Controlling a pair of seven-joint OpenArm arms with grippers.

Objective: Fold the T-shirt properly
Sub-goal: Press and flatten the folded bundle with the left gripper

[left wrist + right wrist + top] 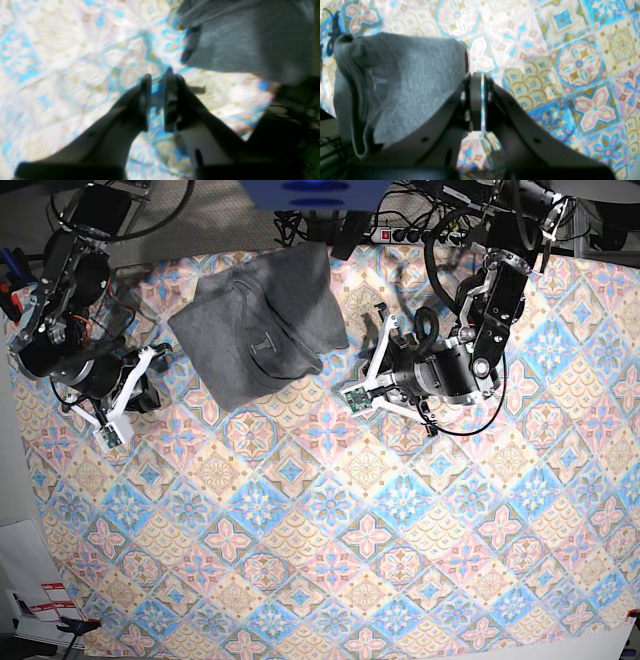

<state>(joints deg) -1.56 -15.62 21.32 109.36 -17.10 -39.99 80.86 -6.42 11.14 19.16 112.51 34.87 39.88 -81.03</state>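
T-shirt point(258, 333) lies crumpled and partly folded over itself at the far side of the tablecloth point(330, 530), nearer the base view's left than its centre, one edge reaching the cloth's far border by the cables and power strip point(400, 232). A small pale label point(263, 346) shows on the grey fabric near the neck opening. Neither arm touches the shirt. Left gripper point(158, 100) hangs above bare patterned cloth, just off the shirt's near right edge; its fingers point(146, 100) stand close with a narrow slit of blue pattern showing between them, nothing held. Left wrist view is heavily blurred, the shirt point(247, 37) filling its upper right corner. Right gripper point(478, 100) hangs well above the tablecloth point(570, 62) at the base view's left edge, apart from the shirt's left corner; its fingers point(475, 100) are pressed together, pads nearly flush, empty. In the right wrist view the shirt point(402, 82) bulks at left behind the finger, the label point(376, 80) faintly visible. Rest of the cloth carries only the tile pattern.
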